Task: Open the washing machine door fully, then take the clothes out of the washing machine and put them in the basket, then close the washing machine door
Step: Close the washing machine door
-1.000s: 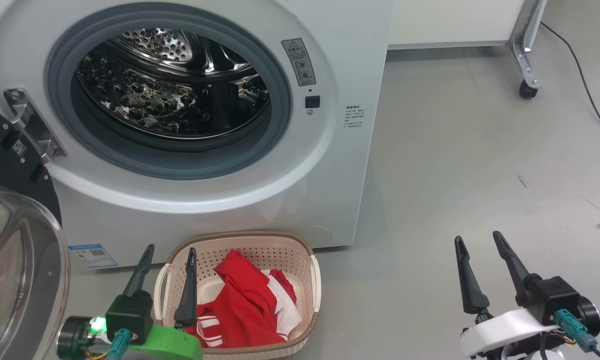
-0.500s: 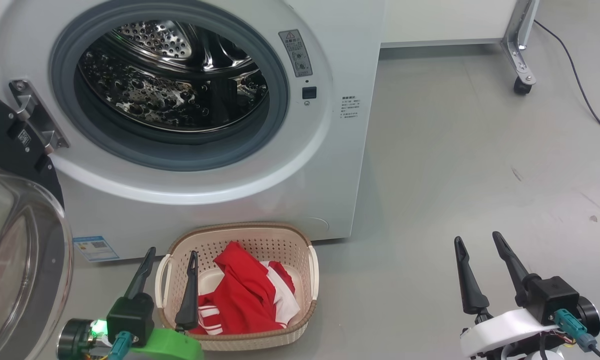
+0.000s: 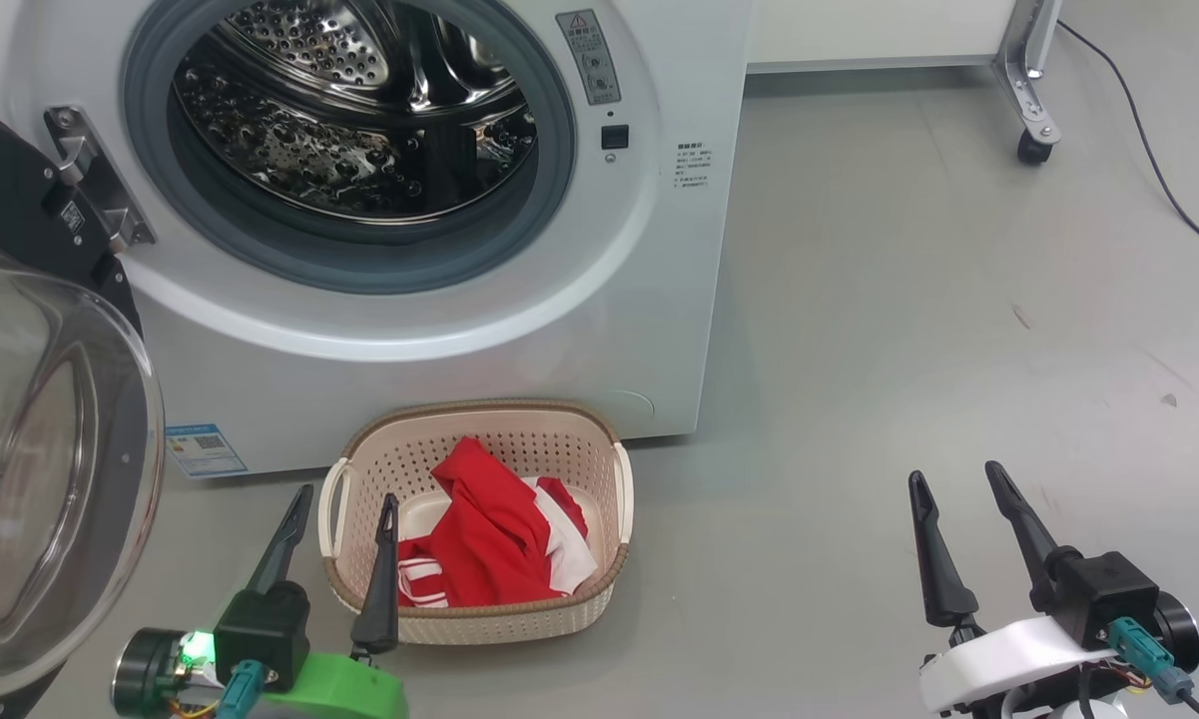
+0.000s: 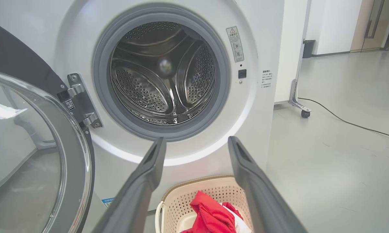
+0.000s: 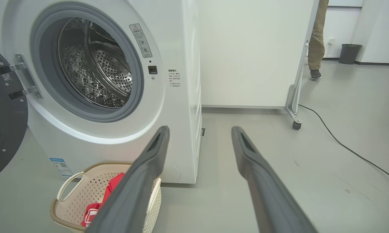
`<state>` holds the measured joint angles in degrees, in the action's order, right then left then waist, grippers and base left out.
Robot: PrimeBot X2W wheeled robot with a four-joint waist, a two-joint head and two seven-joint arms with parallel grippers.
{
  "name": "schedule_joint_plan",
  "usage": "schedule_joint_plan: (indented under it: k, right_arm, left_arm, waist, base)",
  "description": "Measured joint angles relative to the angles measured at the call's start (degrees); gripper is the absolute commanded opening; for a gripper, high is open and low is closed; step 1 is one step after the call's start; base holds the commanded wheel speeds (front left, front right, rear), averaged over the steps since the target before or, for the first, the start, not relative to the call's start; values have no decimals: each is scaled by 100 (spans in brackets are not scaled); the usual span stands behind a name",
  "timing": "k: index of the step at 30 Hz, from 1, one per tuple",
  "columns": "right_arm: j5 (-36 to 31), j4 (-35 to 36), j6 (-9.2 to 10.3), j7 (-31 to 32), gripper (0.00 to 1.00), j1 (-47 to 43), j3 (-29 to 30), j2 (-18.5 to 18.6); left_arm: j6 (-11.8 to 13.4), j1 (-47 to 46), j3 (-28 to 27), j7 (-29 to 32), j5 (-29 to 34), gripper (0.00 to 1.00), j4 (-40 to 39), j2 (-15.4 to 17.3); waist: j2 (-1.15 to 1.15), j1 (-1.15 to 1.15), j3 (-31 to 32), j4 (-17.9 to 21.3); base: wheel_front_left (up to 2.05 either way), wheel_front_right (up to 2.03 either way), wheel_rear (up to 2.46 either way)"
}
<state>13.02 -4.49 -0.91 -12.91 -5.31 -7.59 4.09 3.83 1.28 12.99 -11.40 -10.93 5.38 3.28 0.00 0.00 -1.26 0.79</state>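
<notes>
The white washing machine (image 3: 659,330) (image 4: 272,38) (image 5: 181,48) stands with its steel drum (image 3: 359,110) bare. Its door (image 3: 50,469) (image 4: 35,145) (image 5: 3,116) hangs swung out at the left, black ring and glass bowl toward me. On the floor in front sits the cream basket (image 3: 479,624) (image 4: 178,200) (image 5: 71,207) holding the red clothes (image 3: 489,539) (image 4: 210,216) (image 5: 111,184). My left gripper (image 3: 347,497) (image 4: 196,142) is open at the basket's near left corner, nothing between its fingers. My right gripper (image 3: 955,475) (image 5: 200,131) is open above bare floor at the right.
A wheeled metal leg (image 3: 1028,90) (image 5: 293,110) of a white partition stands behind the machine's right side, and a black cable (image 3: 1158,180) (image 5: 343,145) runs along the grey floor. A person's leg and shoe (image 5: 315,48) show in the far background.
The head camera has shifted, so machine and basket sit higher and more of the door's glass shows. Both grippers keep their places and stay open.
</notes>
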Motion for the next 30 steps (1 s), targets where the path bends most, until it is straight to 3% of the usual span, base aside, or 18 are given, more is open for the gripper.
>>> schedule_joint_plan:
  k: [30]
  right_arm:
    - [2,48,58,9,100,-70,56,43]
  left_arm:
    - [42,-1,37,-1,0,100,-119,-1]
  waist:
    - [0,0,-24,-112]
  base:
    - [-22,22,0]
